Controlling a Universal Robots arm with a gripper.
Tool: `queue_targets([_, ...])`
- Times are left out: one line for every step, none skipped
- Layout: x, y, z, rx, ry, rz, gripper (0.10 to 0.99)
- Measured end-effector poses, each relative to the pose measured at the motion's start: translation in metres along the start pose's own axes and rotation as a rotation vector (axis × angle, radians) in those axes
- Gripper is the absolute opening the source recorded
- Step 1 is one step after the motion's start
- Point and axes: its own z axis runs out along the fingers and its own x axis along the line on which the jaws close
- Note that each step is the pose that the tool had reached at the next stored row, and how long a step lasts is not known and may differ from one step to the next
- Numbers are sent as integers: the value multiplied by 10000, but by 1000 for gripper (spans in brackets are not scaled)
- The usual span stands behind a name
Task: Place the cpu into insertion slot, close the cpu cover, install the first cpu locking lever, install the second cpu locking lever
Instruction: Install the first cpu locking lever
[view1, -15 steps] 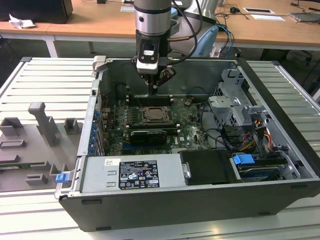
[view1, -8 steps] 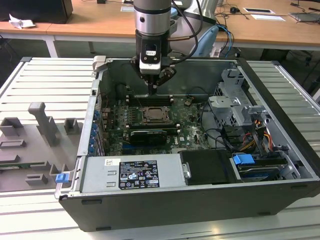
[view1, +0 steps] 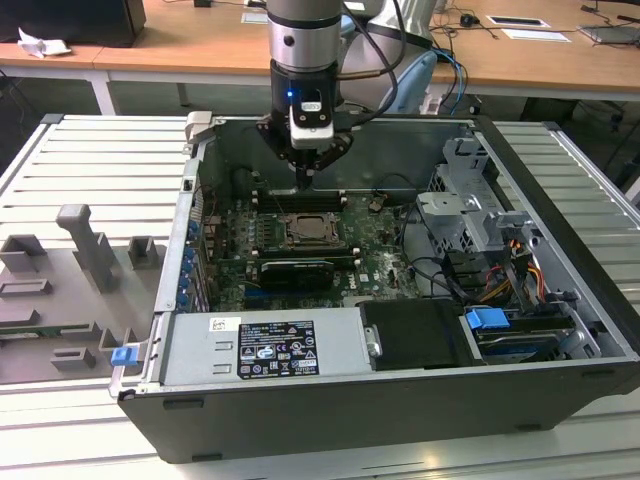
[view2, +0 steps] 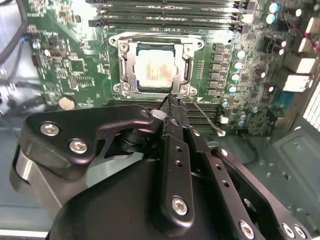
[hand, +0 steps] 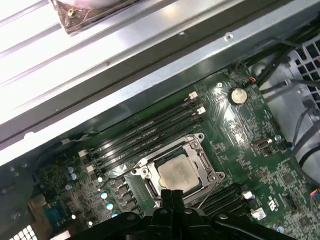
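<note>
An open case (view1: 400, 415) lies on the slatted bench (view1: 90, 165), filling the middle and right of the exterior view. The arm comes down from the upper middle of that frame, with the hand (view1: 306, 178) pointing straight into the case. It hangs just above the green board (view1: 378, 252), over the far edge of the slot (view1: 290, 232).

In both wrist views the hand's (view2: 171, 101) fingers (hand: 167, 196) are pressed flat together, with nothing visible between them. Their tip sits just beside one corner of the slot (view2: 120, 46).

The cpu (view2: 154, 70) is already seated in the slot. Its pale face shows through the cut-out of the cover (view2: 186, 67), which lies flat over it. One thin wire lever (view2: 206, 117) angles away from the corner nearest the fingertip, across the black memory slots. Whether the tip touches it I cannot tell.

Grey fixtures (view1: 85, 245) stand on the bench at the exterior view's left. A silvery power supply (view1: 270, 345) lies along the case's near wall, low in the frame.
</note>
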Motion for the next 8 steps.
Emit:
queue_targets([0,0,0,-3,7,-153,106])
queue_targets([0,0,0,-8,17,-372,106])
queue_targets([0,0,0,-15,29,-644,106])
queue_targets([0,0,0,-18,35,-787,106])
queue_targets([0,0,0,-22,42,-940,106])
queue_targets([0,0,0,-27,53,-1186,106])
queue_targets([0,0,0,-31,59,-1328,106])
queue_targets([0,0,0,-33,64,-1439,106])
